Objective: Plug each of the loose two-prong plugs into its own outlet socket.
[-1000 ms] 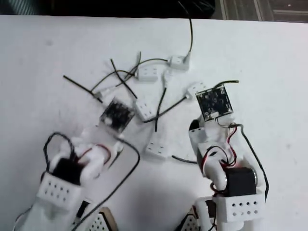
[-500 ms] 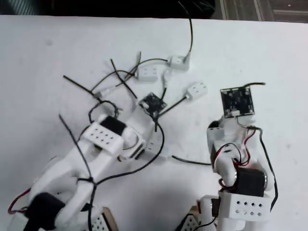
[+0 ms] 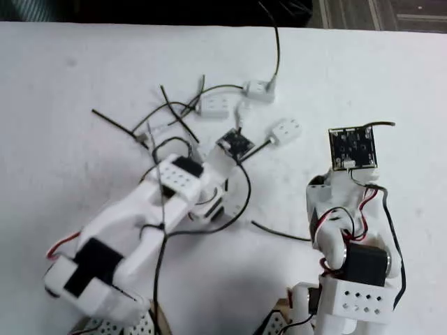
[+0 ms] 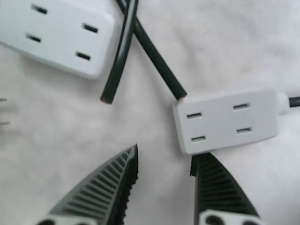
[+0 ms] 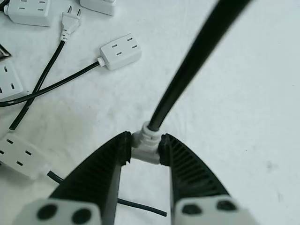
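- The right hand (image 5: 144,140) was closed on a white two-prong plug (image 5: 146,146), prongs hidden, with its black cord (image 5: 197,56) rising from the grip. It was held over the worktop (image 3: 63,167), right of the socket cluster.
- The left hand (image 4: 164,161) was parted and held nothing, poised just beside an outlet socket (image 4: 229,119) at the worktop's centre.
- A loose plug (image 5: 70,21) lay unplugged among the sockets.
- Judged progress: one plug appeared seated, in the far socket; every other insertion was yet to be done.
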